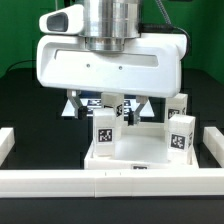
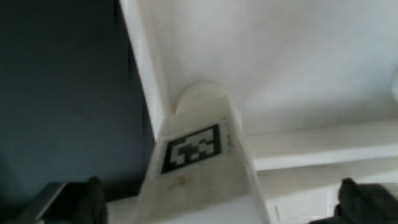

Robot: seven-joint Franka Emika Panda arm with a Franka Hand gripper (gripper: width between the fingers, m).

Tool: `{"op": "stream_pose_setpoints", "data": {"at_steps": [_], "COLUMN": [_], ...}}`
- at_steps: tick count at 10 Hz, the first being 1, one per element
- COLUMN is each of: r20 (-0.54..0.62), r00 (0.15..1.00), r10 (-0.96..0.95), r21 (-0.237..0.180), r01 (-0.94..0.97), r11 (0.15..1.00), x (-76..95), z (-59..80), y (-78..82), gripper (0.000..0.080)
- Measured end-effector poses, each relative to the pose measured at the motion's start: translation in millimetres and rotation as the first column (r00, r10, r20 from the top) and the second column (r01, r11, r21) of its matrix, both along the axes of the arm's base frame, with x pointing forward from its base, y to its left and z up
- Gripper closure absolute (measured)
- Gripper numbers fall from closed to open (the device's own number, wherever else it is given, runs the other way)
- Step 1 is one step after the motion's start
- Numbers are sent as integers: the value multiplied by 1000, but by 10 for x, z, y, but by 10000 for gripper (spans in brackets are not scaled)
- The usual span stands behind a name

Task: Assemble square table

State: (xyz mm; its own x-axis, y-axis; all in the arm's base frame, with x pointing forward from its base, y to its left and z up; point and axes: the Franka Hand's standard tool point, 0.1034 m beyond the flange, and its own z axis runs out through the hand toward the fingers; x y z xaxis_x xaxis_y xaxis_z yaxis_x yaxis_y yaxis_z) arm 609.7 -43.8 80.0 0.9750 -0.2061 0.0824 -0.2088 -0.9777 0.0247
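The white square table panel [image 1: 135, 152] lies flat between the rails. A tag-marked leg post [image 1: 103, 128] stands upright at its near corner on the exterior view's left. Two more legs [image 1: 180, 138] [image 1: 178, 104] stand along the right side. My gripper [image 1: 107, 108] hangs just above the left leg, with its wide white body above the panel. In the wrist view the leg [image 2: 199, 150] rises between my dark fingertips [image 2: 71, 200], which stand far apart and do not touch it. The gripper [image 2: 217, 203] is open and empty, and the panel [image 2: 267, 50] lies below.
Long white border rails run along the front [image 1: 100, 186], the exterior view's left [image 1: 8, 142] and its right [image 1: 214, 142], boxing in the panel. The black table surface [image 2: 63, 90] shows beside the panel edge.
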Motion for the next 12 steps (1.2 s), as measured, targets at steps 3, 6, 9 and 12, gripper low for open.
{"op": "stream_pose_setpoints", "data": {"at_steps": [3,6,9,12], "r20": [-13,-19,-17,-1], "r00": [980,972,980,1000], "r10": [197,234,197,-28], "r21": [-26,-35,-33,-11], "r01": [-197,-234,-198,28], "r11": [980,972,980,1000], "x": [5,7,6,5], "z": [25,27,25,20], "y": [-26,-32,-32,-36], "gripper": [151,288,514,514]}}
